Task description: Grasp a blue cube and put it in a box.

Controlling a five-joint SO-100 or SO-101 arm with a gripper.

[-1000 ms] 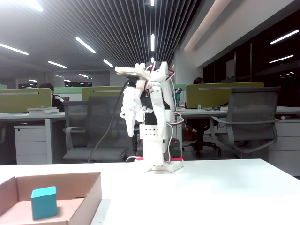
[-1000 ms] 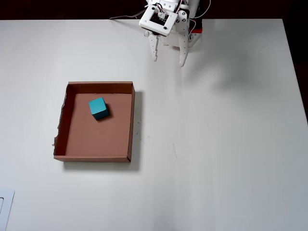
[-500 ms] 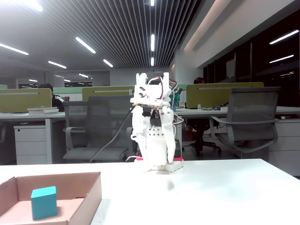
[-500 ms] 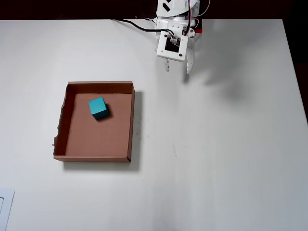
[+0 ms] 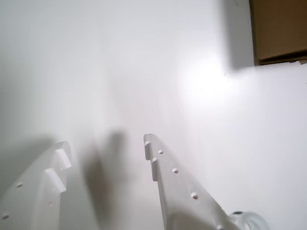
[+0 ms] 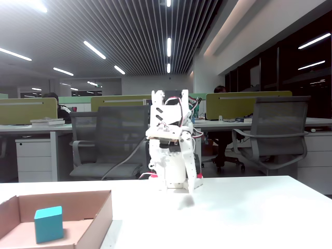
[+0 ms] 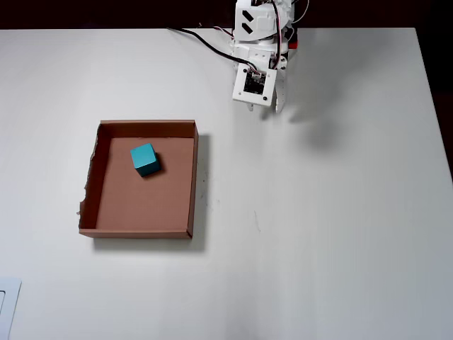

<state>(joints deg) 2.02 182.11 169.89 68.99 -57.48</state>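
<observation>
The blue cube [image 7: 145, 159] lies inside the brown cardboard box [image 7: 193, 184], in its far part near the middle; the fixed view shows the cube [image 6: 49, 224] resting on the floor of the box [image 6: 98, 215]. My gripper [image 7: 274, 103] is folded back near the arm's base, well to the right of the box in the overhead view, pointing down at the bare table. In the wrist view the gripper [image 5: 105, 146] is open and empty, with white table between its fingers, and a corner of the box [image 5: 280, 28] shows at the top right. The fixed view shows the gripper [image 6: 191, 188] just above the table.
The arm's base and cables [image 7: 205, 39] sit at the far edge of the white table [image 7: 318, 234]. A white object [image 7: 7, 304] lies at the near left corner. Office chairs [image 6: 275, 129] and desks stand behind the table.
</observation>
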